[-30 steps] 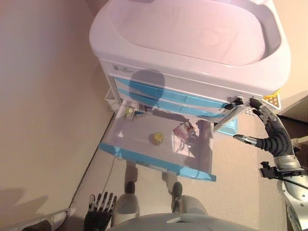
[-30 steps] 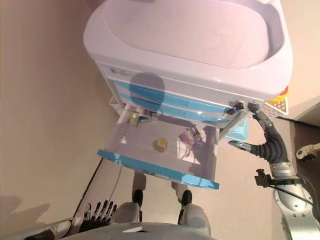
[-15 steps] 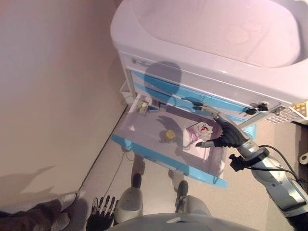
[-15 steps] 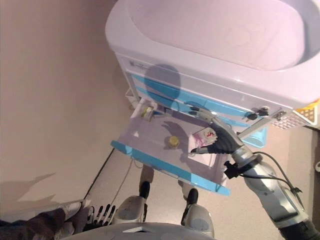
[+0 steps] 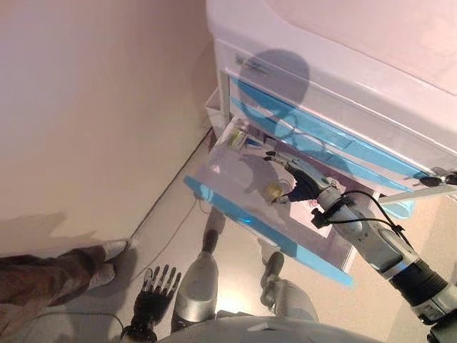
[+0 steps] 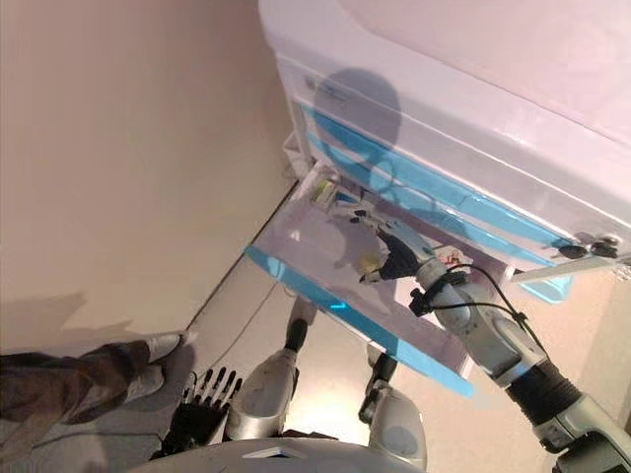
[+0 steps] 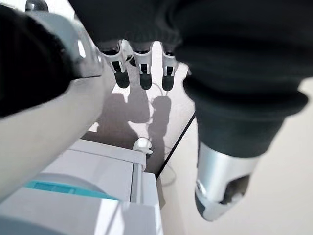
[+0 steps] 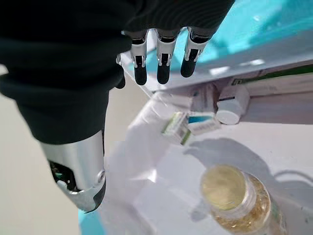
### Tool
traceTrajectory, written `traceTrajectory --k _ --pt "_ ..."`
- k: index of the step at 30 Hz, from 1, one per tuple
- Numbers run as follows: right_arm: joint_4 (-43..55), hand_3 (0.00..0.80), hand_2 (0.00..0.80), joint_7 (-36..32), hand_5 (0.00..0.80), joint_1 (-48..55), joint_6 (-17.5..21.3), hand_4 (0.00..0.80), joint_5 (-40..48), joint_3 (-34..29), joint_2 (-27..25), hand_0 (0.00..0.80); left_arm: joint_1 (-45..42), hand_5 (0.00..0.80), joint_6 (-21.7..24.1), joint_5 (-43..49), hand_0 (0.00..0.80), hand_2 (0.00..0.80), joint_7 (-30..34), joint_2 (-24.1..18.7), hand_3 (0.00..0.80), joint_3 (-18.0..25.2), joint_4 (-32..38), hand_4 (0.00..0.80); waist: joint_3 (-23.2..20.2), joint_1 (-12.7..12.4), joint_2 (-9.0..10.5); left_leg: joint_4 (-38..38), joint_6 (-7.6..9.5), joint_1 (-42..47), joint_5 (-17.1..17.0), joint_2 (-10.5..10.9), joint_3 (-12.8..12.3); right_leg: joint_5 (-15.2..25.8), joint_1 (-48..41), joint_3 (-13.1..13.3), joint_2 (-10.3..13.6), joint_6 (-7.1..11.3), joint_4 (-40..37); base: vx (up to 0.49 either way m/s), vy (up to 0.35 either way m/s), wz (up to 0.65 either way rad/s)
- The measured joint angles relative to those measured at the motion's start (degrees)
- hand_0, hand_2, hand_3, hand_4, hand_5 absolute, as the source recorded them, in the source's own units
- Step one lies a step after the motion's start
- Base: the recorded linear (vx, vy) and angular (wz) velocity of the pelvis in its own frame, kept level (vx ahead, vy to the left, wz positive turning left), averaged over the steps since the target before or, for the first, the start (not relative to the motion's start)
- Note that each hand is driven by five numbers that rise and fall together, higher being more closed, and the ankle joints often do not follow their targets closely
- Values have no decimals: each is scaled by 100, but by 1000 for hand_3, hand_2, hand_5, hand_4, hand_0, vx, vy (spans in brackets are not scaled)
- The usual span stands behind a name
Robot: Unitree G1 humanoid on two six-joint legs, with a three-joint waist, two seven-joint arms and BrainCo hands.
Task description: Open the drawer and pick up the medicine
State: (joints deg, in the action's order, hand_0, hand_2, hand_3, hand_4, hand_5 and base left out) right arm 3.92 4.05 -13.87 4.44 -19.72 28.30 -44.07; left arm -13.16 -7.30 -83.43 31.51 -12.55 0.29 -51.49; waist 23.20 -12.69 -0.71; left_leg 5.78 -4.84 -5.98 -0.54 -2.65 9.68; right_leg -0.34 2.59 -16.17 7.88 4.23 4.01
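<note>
Your right hand (image 5: 298, 187) was reaching into the open drawer (image 5: 235, 209) near the centre of the head views, fingers (image 8: 157, 59) straight and spread, thumb apart, holding nothing. Just below them, in the lower right of the right wrist view, stood the medicine: a small clear bottle (image 8: 241, 202) with a yellowish cap, upright on the pale drawer floor. In the head views the bottle (image 5: 273, 191) sat just beside the fingertips, toward the blue drawer front; whether a finger was already touching it was hard to tell from that angle.

Small boxes (image 8: 188, 127) and a white capped bottle (image 8: 233, 108) lay well beyond it, at the back corner of the drawer, so you had room around the target. A pink-and-white packet (image 6: 449, 259) showed partly behind your wrist.

Your left hand (image 5: 156, 289) hung idle at the lower left of the frame, fingers relaxed and extended, empty.

To do this step well, you likely needed to bring the palm down so the bottle stood between thumb and fingers before closing. You should have closed around its body rather than the cap, gently, since an upright bottle on a smooth floor would probably tip or slide if nudged from one side.

A person's shoe (image 5: 104, 251) stood at the lower left on the floor.
</note>
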Motion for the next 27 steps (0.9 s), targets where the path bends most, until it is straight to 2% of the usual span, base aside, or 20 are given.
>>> traceTrajectory --k 8,13,27 --pt "-1126 0 0 664 0 -252 -359 0 -238 196 56 0 62 0 -2 4 0 0 2 -116 0 -3 13 0 241 -165 -18 3 -12 -74 -23 10 107 -3 6 -81 -2 0 -13 -31 -45 7" --pt "-1504 0 0 940 0 -252 -396 0 -301 195 209 0 62 0 -4 7 0 0 2 -175 0 -4 85 0 260 -188 -22 2 -14 -96 -28 17 148 -20 2 -141 -2 25 -26 -10 -7 2" --pt "-1721 0 0 1029 0 -154 -378 0 -397 196 286 0 81 0 -12 11 0 0 -11 -169 0 -6 229 0 304 -174 -100 0 17 -133 -67 72 169 -19 15 -157 60 29 -22 -6 4 1"
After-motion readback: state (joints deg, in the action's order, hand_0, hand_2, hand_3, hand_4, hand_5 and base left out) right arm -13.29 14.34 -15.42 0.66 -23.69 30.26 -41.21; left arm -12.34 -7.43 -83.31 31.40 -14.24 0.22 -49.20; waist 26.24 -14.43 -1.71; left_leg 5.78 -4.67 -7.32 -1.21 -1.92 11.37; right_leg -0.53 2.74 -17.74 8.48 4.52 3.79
